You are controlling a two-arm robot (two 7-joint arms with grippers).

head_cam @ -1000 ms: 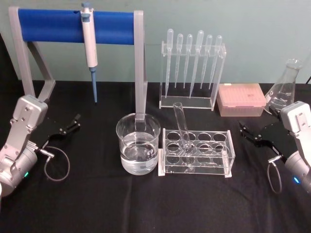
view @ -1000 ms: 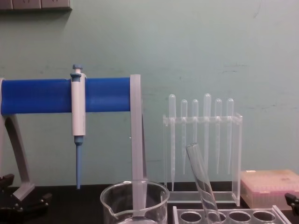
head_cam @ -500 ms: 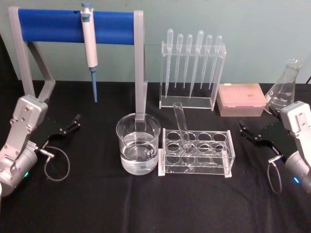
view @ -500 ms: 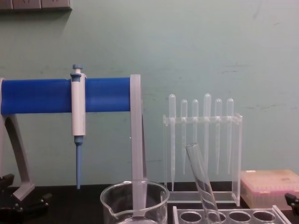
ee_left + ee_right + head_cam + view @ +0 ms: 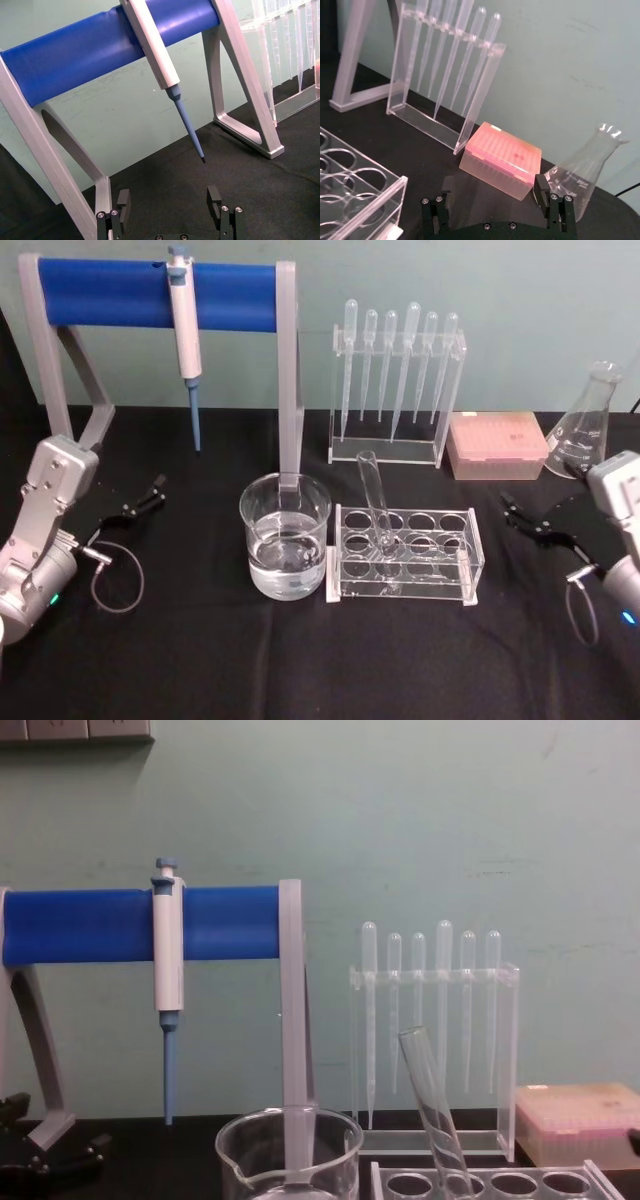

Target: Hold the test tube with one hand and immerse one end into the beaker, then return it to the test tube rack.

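Note:
The test tube (image 5: 375, 502) leans in the clear rack (image 5: 470, 545) at the table's middle; in the chest view the test tube (image 5: 432, 1105) tilts left above the rack holes. Just left of the rack stands the beaker (image 5: 285, 535), part full of clear liquid, and its spouted rim shows on the beaker (image 5: 290, 1145) low in the chest view. My left gripper (image 5: 143, 496) rests open at the left, well away from the beaker; its fingers (image 5: 122, 202) are spread with nothing between them. My right gripper (image 5: 527, 516) is open to the right of the rack, holding nothing, and the right gripper (image 5: 494, 184) faces the pink box.
A blue-barred stand (image 5: 150, 295) carries a micropipette (image 5: 183, 325) at the back left. Behind the rack is a pipette holder (image 5: 395, 380), then a pink tip box (image 5: 497, 445) and a conical flask (image 5: 585, 425) at the back right. Black cloth covers the table.
My right arm has drawn back to the right, a little farther from the rack. The left arm, tube and beaker have not moved.

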